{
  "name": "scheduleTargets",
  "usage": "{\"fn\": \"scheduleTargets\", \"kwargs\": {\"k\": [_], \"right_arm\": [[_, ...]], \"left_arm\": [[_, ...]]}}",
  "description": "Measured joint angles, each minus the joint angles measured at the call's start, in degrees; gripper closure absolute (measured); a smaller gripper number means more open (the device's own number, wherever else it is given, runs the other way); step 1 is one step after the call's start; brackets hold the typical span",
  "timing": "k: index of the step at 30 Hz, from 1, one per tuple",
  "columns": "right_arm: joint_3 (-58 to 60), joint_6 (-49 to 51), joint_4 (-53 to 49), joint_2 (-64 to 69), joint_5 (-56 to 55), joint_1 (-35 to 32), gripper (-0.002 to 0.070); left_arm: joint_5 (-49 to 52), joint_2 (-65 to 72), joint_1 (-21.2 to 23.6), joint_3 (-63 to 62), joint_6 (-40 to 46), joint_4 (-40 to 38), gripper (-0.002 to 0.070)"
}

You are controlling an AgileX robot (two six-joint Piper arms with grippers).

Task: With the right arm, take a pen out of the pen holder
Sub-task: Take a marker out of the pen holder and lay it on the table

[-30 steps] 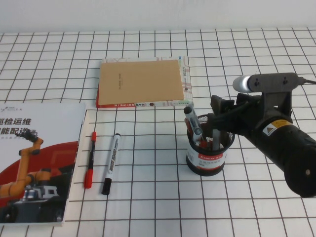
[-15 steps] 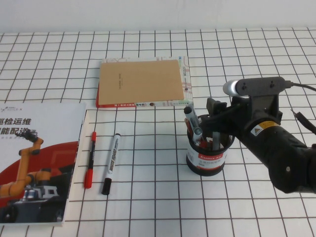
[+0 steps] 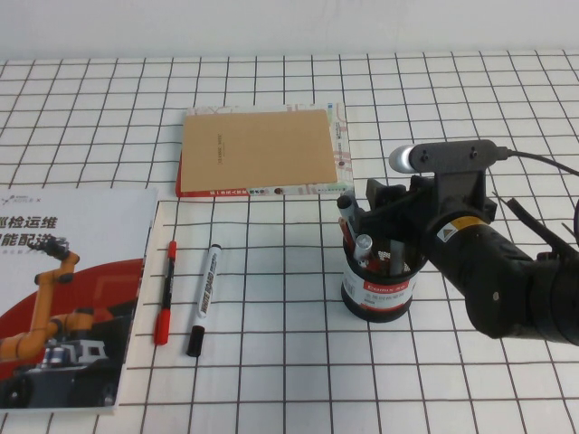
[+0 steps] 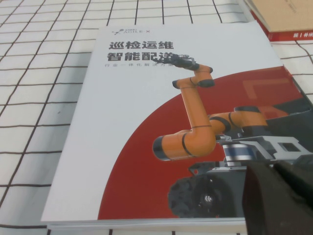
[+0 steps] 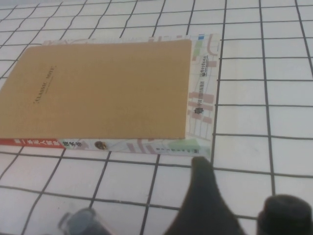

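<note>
A black pen holder [image 3: 379, 291] with a red and white label stands on the checked table, right of the middle. Several pens stick out of it, among them a grey-capped marker [image 3: 350, 220] leaning to the left; its cap [image 5: 81, 223] also shows in the right wrist view. My right gripper [image 3: 396, 210] hovers just over the holder's back rim, open, with nothing between its dark fingers [image 5: 203, 197]. My left gripper [image 4: 279, 201] is only a dark shape over a brochure's corner.
A brown-covered book [image 3: 261, 150] lies behind the holder to the left. A red pen [image 3: 166, 291] and a black-capped white marker [image 3: 204, 298] lie side by side left of the holder. A robot brochure [image 3: 65, 291] covers the front left corner.
My right arm has slid left and a little farther over the pen holder. Its jaws stay open. Pens and holder have not moved.
</note>
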Motion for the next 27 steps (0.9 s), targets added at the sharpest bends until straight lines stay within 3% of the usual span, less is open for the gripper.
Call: {"fn": "scheduleTargets", "kwargs": {"k": [7,15,27], "right_arm": [[-0.24,0.00,0.00,0.35,-0.10,-0.10,0.0358],[-0.34,0.00,0.00,0.35,-0.10,-0.10,0.0573],[-0.34,-1.91,0.12,-5.07,1.98,-0.10,0.0572]], "left_arm": [[0.00,0.00,0.00,0.00,0.00,0.00,0.0679],[0.00,0.00,0.00,0.00,0.00,0.00,0.0679],[0.00,0.00,0.00,0.00,0.00,0.00,0.0679]]}}
